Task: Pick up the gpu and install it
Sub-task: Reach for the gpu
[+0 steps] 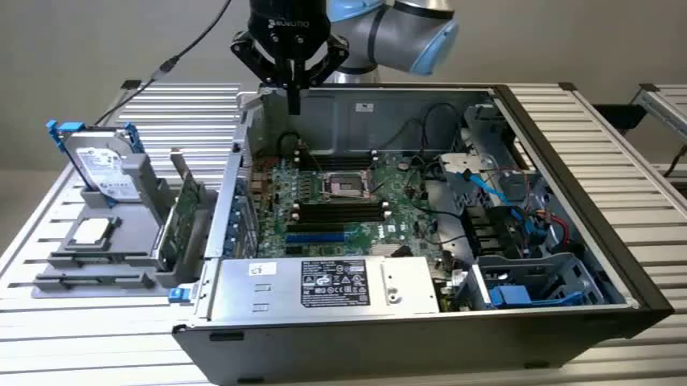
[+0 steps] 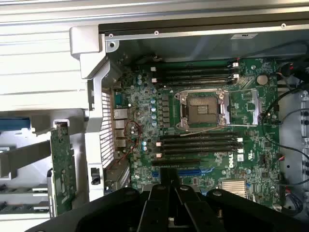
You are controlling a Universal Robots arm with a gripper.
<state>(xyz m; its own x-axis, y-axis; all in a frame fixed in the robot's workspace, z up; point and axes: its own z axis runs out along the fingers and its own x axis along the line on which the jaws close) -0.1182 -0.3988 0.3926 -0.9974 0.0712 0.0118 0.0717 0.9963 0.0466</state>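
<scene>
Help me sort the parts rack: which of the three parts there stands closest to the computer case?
The gpu, the thin green card standing on edge beside the case; the hard drive and chip sit farther off.

Colours noted: the gpu (image 1: 189, 211) shows a green circuit board. The motherboard (image 1: 343, 205) is green with black slots. The hard drive (image 1: 104, 165) is silver in a blue frame, and the holder (image 1: 96, 273) is grey. The gripper (image 1: 292, 104) is black. The arm (image 1: 413, 32) is grey with light blue caps. The worktop (image 1: 96, 346) is pale silver, ribbed in parallel slats.

Lower edge of the gpu (image 1: 185, 213), seemingly out of sight in the grey rack (image 1: 96, 277); power-supply label (image 1: 335, 283) print too small.
</scene>
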